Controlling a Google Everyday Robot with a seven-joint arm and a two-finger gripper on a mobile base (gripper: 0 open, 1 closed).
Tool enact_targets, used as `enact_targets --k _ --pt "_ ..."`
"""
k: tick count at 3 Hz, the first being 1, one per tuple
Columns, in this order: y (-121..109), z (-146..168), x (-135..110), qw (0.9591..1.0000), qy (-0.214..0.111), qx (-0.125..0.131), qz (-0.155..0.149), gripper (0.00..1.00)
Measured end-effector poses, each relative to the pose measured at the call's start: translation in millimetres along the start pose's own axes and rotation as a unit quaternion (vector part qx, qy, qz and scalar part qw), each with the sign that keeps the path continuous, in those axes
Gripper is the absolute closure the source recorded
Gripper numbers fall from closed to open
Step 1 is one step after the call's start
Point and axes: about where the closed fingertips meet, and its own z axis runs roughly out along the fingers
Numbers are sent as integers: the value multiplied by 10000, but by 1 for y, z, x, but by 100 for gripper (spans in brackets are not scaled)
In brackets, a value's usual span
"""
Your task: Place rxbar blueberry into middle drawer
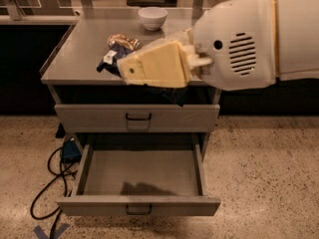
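Observation:
The rxbar blueberry, a dark navy bar with a white label patch, hangs at the tip of my gripper above the left part of the cabinet top. The gripper is shut on it, and the cream hand and big white arm reach in from the right. Below, the middle drawer is pulled fully open, showing a flat grey tray with only the arm's shadow in it. The bar is behind and above the drawer opening.
A shiny copper-coloured can lies on the cabinet top just behind the bar. Farther back stands a white bowl. The drawer above the open one is closed. Black cables and a blue box lie on the floor at the left.

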Motion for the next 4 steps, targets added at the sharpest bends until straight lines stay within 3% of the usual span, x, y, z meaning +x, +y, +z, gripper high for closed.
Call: enact_targets --k 1,2,3,4 --pt "-10 1 10 9993 105 356 -49 100" --pt "-59 18 60 9941 480 962 -150 100" --pt "-80 12 62 9865 558 1466 -470 100" --pt "-80 12 61 9864 556 1469 -477 100"
